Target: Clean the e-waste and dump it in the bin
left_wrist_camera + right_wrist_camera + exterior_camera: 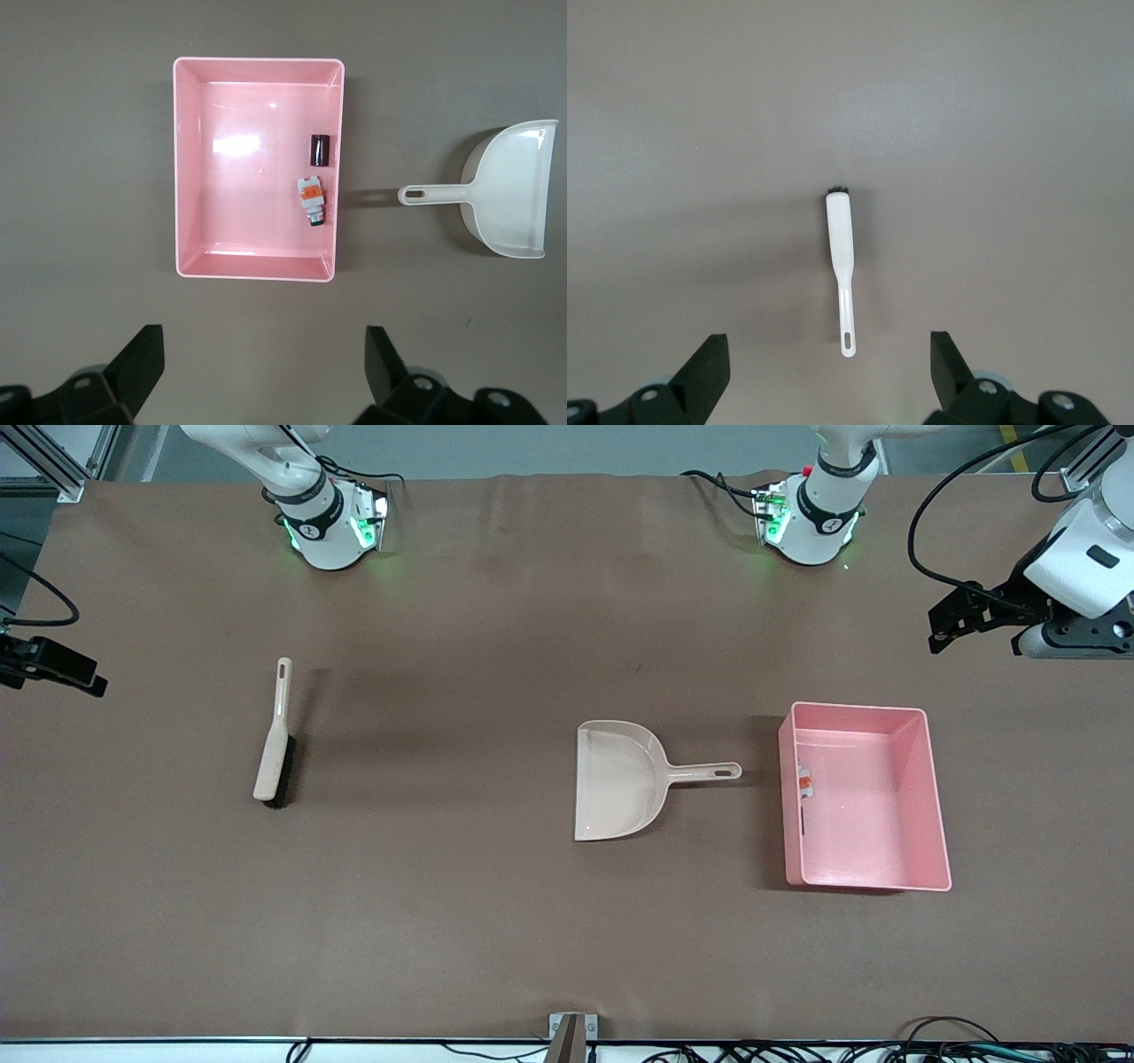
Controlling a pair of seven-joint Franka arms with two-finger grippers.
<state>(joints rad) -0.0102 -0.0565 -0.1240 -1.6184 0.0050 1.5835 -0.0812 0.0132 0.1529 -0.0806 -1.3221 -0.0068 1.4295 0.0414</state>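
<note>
The pink bin (935, 797) stands toward the left arm's end of the table. Both e-waste parts lie inside it against the wall on the dustpan's side: a white component with an orange band (311, 201) (805, 781) and a dark cylinder (319, 150). My left gripper (264, 372) (952, 615) hangs open and empty high over the table's edge at that end, looking down on the bin (183, 177). High over the right arm's end, my right gripper (830, 376) (53, 666) is open and empty, with the brush (842, 252) below it.
A beige dustpan (616, 779) (512, 199) lies flat beside the bin, its handle pointing at the bin. A beige brush with black bristles (275, 744) lies toward the right arm's end. Brown table surface (443, 886) surrounds them.
</note>
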